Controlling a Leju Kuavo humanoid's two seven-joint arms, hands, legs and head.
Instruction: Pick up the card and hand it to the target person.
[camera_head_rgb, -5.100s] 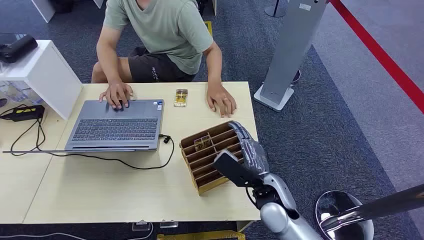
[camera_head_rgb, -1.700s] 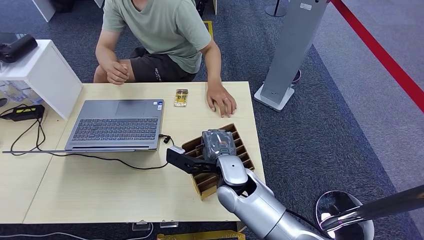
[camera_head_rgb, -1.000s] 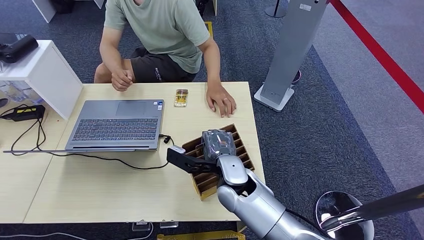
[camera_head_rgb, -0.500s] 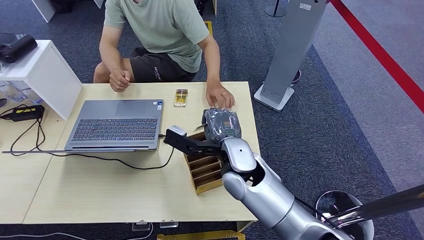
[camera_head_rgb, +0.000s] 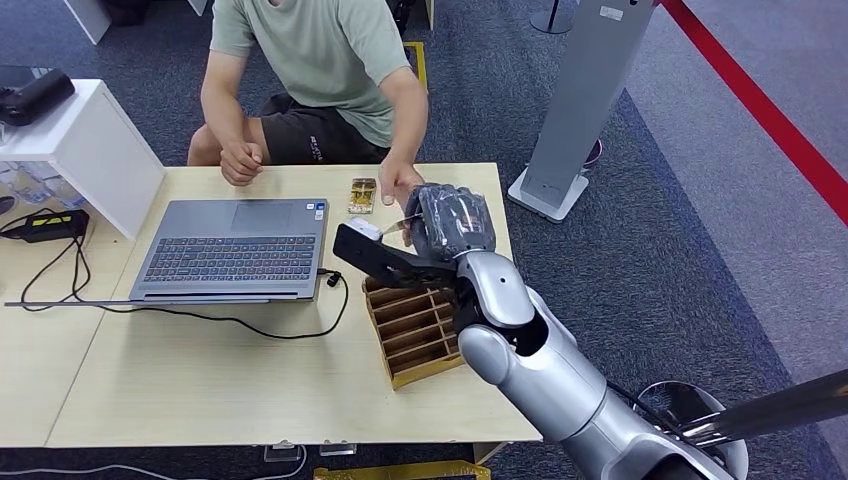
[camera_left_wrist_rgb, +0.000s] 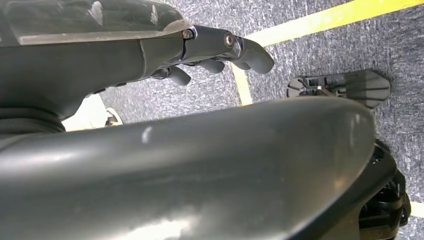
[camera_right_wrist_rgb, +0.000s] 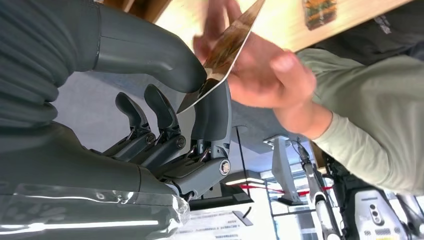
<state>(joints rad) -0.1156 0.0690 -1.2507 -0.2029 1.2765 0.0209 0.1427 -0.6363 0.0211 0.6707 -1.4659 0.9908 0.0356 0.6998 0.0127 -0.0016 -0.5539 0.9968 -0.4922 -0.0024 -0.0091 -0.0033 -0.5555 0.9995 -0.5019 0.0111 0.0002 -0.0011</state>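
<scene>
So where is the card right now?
The card is pinched in the right hand, raised above the table's far right part beyond the wooden organizer, with the person's hand meeting it.

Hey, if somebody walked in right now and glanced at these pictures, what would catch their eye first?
First, the handover above the far side of the table: the robot's right hand pinches a card between thumb and a finger, and the person's hand is closing on its other end. Next, the wooden slotted organiser just below that arm, and the open laptop to its left.
</scene>
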